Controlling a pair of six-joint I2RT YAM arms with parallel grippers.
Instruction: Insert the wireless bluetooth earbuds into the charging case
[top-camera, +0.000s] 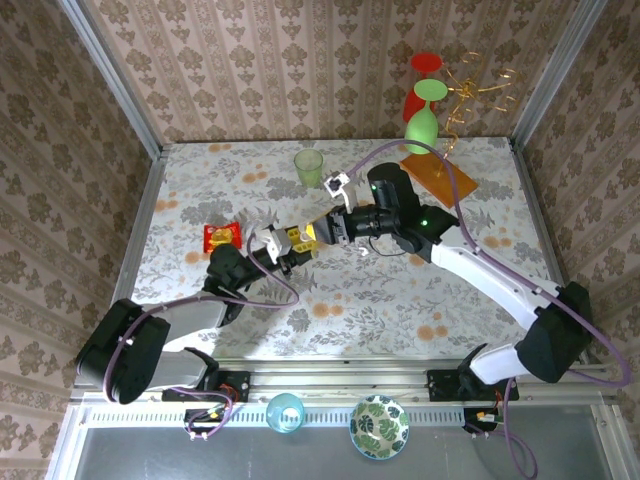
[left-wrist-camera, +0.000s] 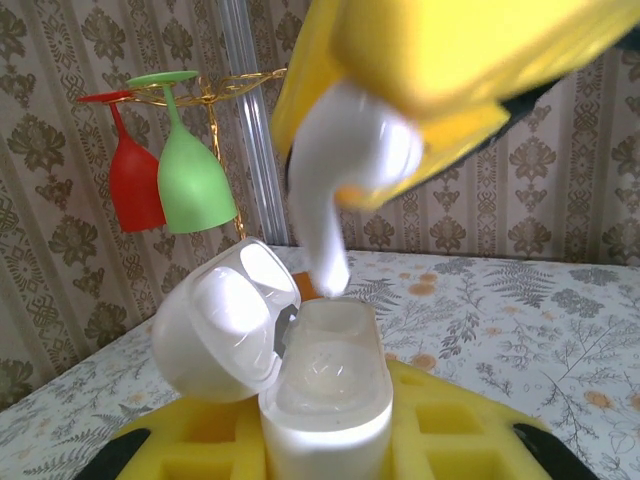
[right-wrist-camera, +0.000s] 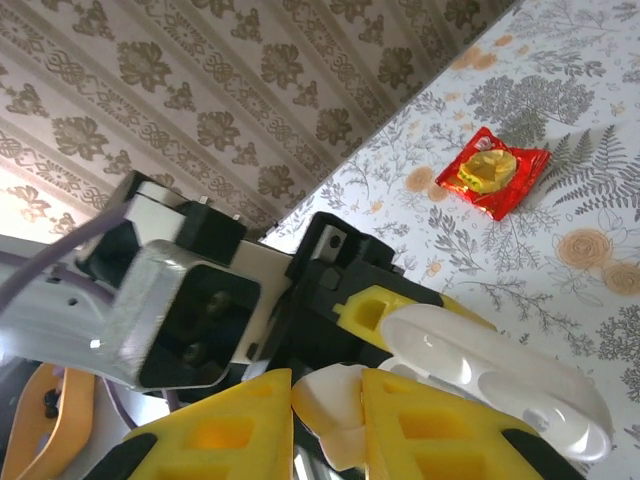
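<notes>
Low in the left wrist frame, my left gripper (left-wrist-camera: 325, 452) is clamped on one white charging case (left-wrist-camera: 325, 395), its lid (left-wrist-camera: 225, 335) flipped open to the left. Over its well, mid-frame, my right gripper (left-wrist-camera: 362, 130) pinches one glossy white earbud (left-wrist-camera: 330, 200), stem down. Upper left hang one red glass (left-wrist-camera: 135, 185) and one green glass (left-wrist-camera: 195, 180)

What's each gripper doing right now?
Left gripper: shut on the charging case, lid open.
Right gripper: shut on one earbud, above the case.
</notes>
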